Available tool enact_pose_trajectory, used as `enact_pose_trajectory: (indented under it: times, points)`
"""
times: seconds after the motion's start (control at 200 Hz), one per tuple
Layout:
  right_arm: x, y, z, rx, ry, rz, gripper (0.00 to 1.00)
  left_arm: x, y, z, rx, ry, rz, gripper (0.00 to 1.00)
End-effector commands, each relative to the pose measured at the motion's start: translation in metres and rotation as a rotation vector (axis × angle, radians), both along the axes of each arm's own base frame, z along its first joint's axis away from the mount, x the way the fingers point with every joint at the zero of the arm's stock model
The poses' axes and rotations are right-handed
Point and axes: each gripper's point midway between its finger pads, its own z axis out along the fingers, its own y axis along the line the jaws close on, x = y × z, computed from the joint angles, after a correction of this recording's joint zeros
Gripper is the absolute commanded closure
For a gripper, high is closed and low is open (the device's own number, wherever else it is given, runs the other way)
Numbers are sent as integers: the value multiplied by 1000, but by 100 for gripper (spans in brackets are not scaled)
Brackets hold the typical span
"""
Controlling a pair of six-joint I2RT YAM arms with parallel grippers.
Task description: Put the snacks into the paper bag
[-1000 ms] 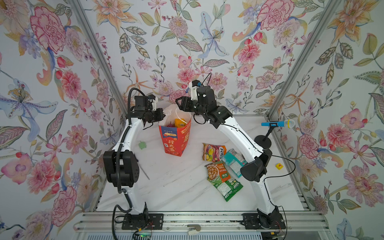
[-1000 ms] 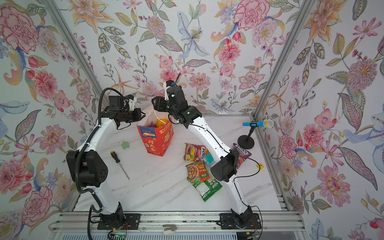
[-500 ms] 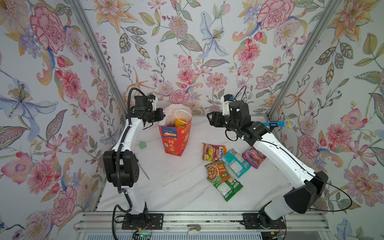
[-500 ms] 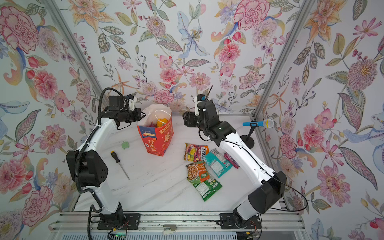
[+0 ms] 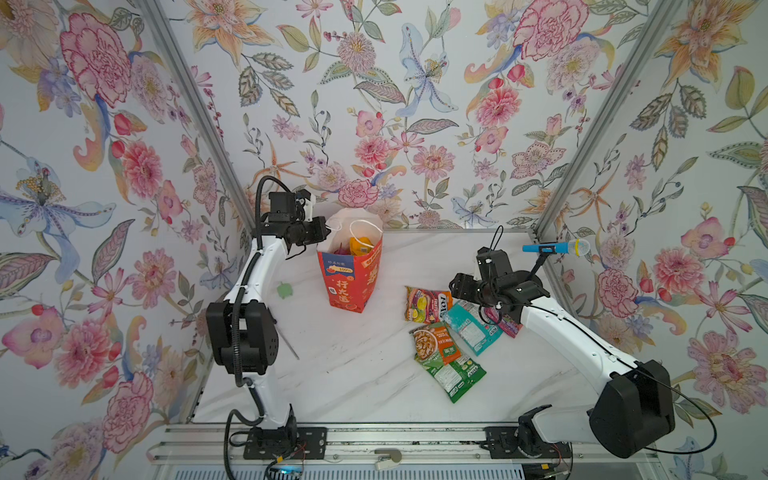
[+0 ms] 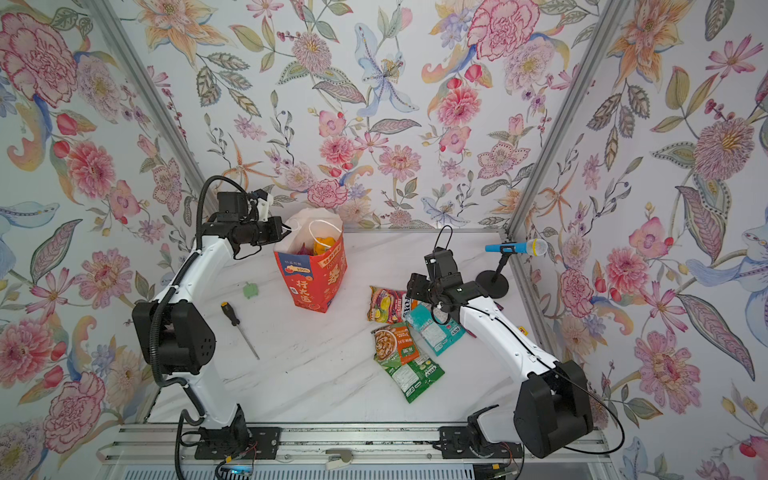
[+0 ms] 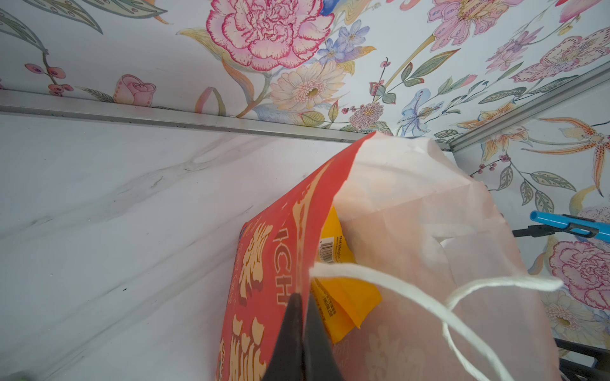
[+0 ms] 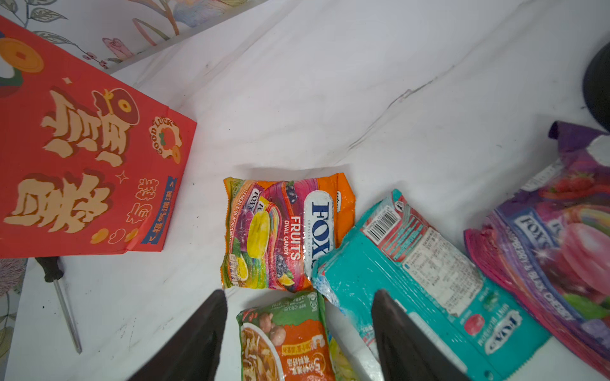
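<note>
Right gripper (image 8: 298,295): jaws wide, empty, above the loose snacks. The fruit candy packet (image 8: 284,231) lies flat just ahead of your fingertips, nearly square. The teal packet (image 8: 412,273) overlaps one corner, so approach from the free side. The paper bag (image 5: 353,278) stands well apart toward the left arm, with the left gripper (image 7: 302,297) pinched on its rim. A yellow packet (image 7: 346,297) is already inside.

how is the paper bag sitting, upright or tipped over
Upright: the paper bag stands on its base, mouth open upward, a yellow packet showing inside.
</note>
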Motion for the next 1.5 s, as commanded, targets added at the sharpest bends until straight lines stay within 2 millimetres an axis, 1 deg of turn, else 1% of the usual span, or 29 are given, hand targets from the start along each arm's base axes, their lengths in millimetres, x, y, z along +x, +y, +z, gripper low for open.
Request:
enact_pose_trajectory:
  times: [0.0, 0.155, 0.235, 0.335, 0.44, 0.585, 0.726, 0.806, 0.886, 0.931, 1.016, 1.141, 1.201, 1.276, 1.331, 1.381, 1.496]
  points:
    - [8, 9, -31, 34, 67, 32, 29, -13, -7, 18, -19, -29, -25, 100]
    - [28, 14, -60, 22, 110, 61, 28, -17, -6, 17, -15, -25, -22, 100]
    - [39, 11, -74, 29, 129, 57, 29, -18, -6, 18, -14, -25, -20, 100]
    - [51, 5, -91, -1, 153, 58, 31, -18, -5, 18, -10, -27, -17, 100]
    - [63, 1, -103, 9, 159, 55, 32, -16, -5, 19, -13, -27, -18, 100]
    - [77, 3, -113, 16, 155, 75, 35, -12, -6, 18, -15, -25, -19, 100]
    - [82, 11, -120, 27, 160, 121, 38, -8, -6, 18, -10, -23, -22, 100]
    - [77, 16, -129, 51, 194, 142, 40, -6, -6, 17, -8, -21, -21, 100]
    - [69, 17, -136, 56, 212, 142, 43, -4, -5, 17, -8, -22, -20, 100]
    - [66, 16, -137, 66, 217, 137, 45, -3, -6, 17, -10, -21, -20, 100]
    - [60, 22, -138, 122, 211, 143, 48, -2, -6, 17, -10, -22, -21, 100]
    - [55, 35, -139, 215, 205, 167, 61, -1, -6, 17, -7, -20, -22, 100]
    - [55, 39, -140, 250, 206, 172, 70, -1, -5, 18, -5, -21, -22, 100]
    - [57, 42, -137, 268, 193, 168, 89, -2, -5, 19, -3, -23, -22, 100]
    - [59, 43, -130, 275, 171, 171, 100, -3, -5, 19, 0, -23, -22, 100]
    - [62, 45, -123, 281, 149, 174, 100, -3, -5, 19, 1, -24, -21, 100]
    - [68, 48, -97, 299, 80, 182, 100, -3, -5, 16, 1, -17, -21, 100]
